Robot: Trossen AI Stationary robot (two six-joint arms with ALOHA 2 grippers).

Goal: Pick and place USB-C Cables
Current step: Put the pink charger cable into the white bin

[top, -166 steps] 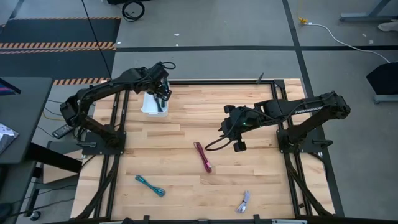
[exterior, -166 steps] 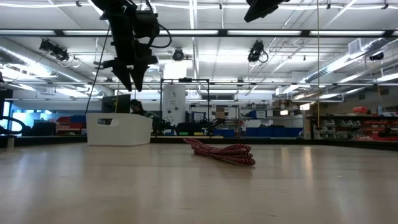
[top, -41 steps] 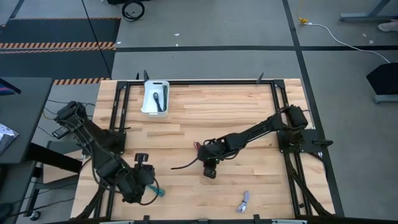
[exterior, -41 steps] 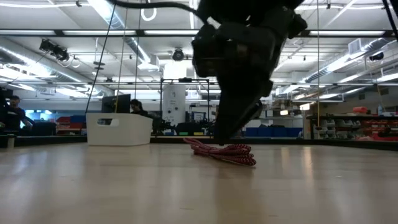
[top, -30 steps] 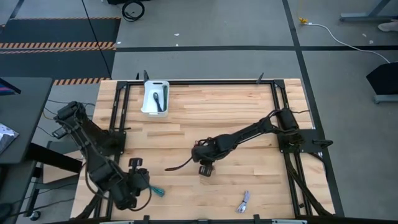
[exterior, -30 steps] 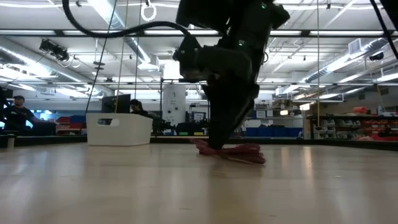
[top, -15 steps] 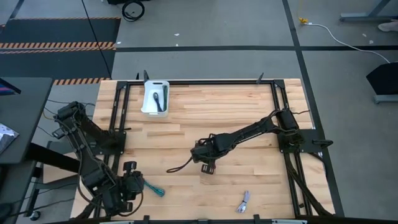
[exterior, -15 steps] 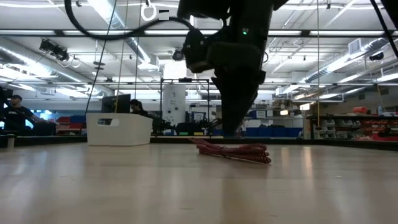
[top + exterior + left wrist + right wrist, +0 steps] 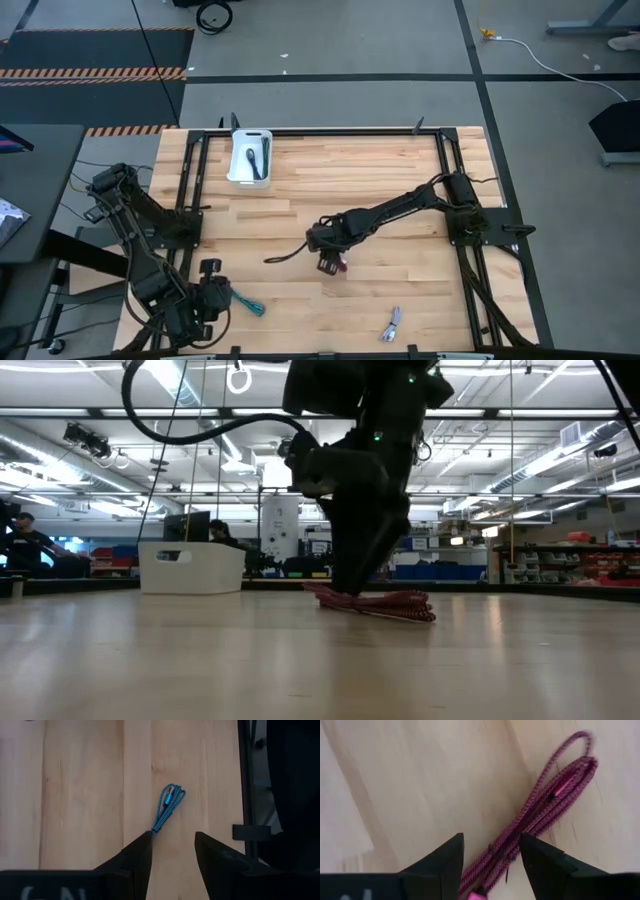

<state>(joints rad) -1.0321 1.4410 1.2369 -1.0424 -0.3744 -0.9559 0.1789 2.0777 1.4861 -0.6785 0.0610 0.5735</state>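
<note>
At lower left of the overhead frame, my left gripper (image 9: 207, 300) hangs just beside the teal cable (image 9: 245, 301), jaws parted about halfway and empty; its wrist view shows the cable (image 9: 167, 810) lying beyond my fingertips (image 9: 142, 847), not yet between them. To take it well, I judge I should move forward until the bundle sits between the pads, then close across its middle so no loop slips free.

At centre frame, my right gripper (image 9: 328, 258) is low over the magenta cable (image 9: 341, 267), jaws about half open with the strands (image 9: 540, 815) running between them, nothing clamped. Here a straight descent and a squeeze on the thick part looks best.

At upper left, the white bin (image 9: 236, 172) on the table (image 9: 380, 170) already holds a dark cable (image 9: 253, 160). At lower right lies the lilac cable (image 9: 393, 323), well apart from both grippers. Nothing blocks either grasp, though the route to the bin crosses open table between my two arms.
</note>
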